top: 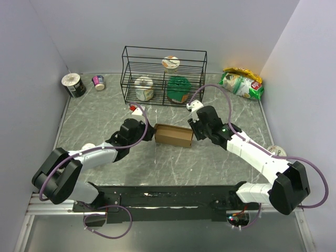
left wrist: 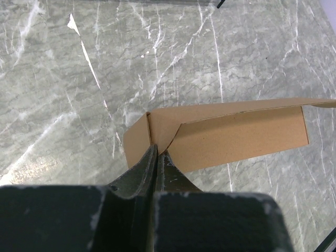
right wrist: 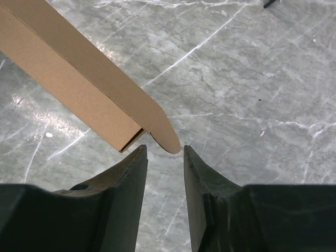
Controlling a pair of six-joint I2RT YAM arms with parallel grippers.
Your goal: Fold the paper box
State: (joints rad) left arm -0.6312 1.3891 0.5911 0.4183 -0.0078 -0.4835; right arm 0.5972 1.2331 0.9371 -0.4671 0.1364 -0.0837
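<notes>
The paper box (top: 173, 135) is held up above the middle of the marbled grey table (top: 105, 118), in front of the black wire rack (top: 157, 75), with its long side running from one of my arms to the other. It is a plain brown, low oblong shape, partly folded, and one long panel stands up over the body. My left gripper (top: 150, 133) is at the box's left end. In the left wrist view its fingers (left wrist: 142, 170) are pressed together with a thin cardboard flap of the box (left wrist: 231, 139) pinched between them, right at the corner. My right gripper (top: 193, 131) sits at the opposite end with its fingers spread and nothing between them. From the right wrist camera, the rounded tip of a flap on the box (right wrist: 79, 89) reaches just to the gap ahead of that gripper (right wrist: 164, 152); I cannot tell whether it touches a finger. A green snack bag (top: 241, 83) lies at the far right corner.
</notes>
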